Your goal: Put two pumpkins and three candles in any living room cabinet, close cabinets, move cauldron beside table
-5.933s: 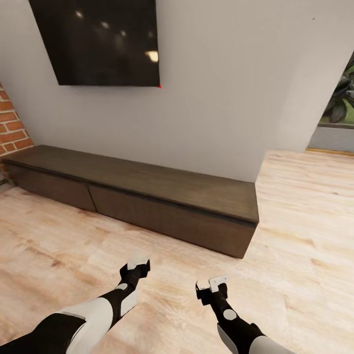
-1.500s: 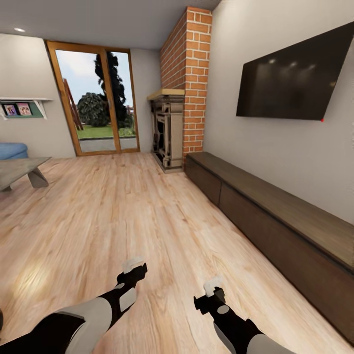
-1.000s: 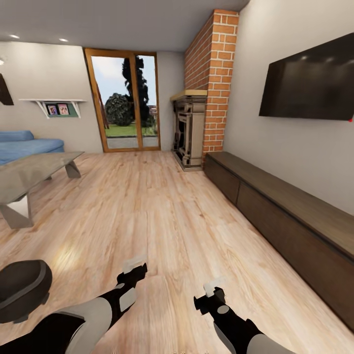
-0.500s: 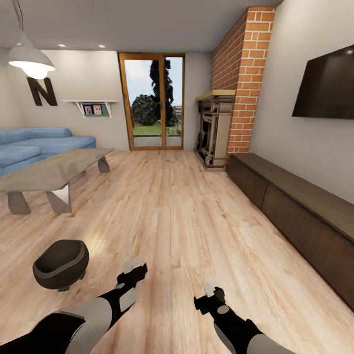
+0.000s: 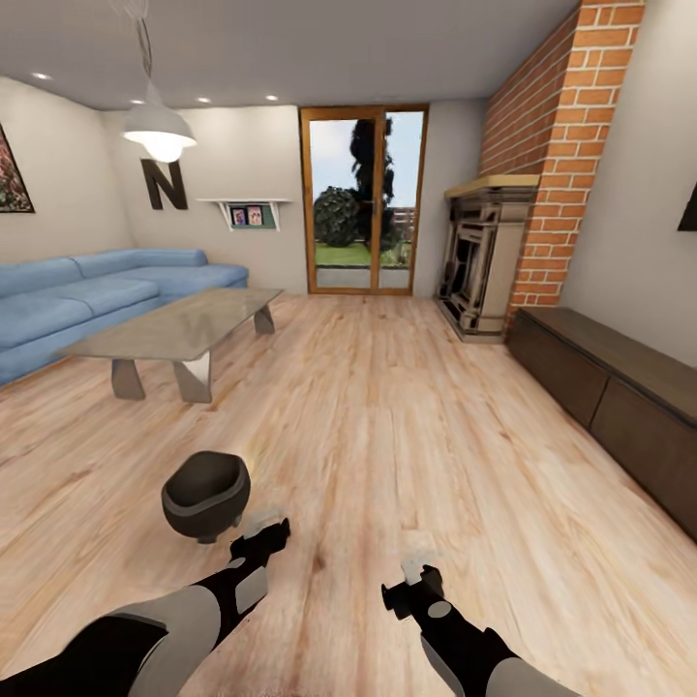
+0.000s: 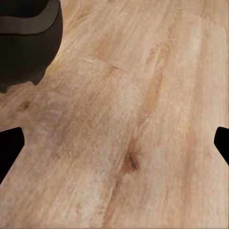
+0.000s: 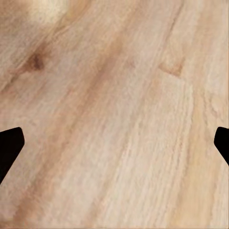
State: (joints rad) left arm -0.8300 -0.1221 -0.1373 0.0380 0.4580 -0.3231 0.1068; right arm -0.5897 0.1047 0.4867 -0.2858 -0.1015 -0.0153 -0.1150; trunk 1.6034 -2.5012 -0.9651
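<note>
A: Cauldron, small round black pot (image 5: 205, 495), sits on wood floor (image 5: 387, 426) by left end effector (image 5: 261, 535), well apart from glass-top coffee table (image 5: 179, 324).
B: Drawers on dark-brown cabinet (image 5: 620, 387) look closed; cauldron move's left. Both end effectors spread, w/ nothing held.

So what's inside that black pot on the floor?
The cauldron looks empty: from the head view its wide mouth shows dark inner wall and nothing sticking up. The near rim covers the very bottom, so something small lying there cannot be ruled out.
</note>
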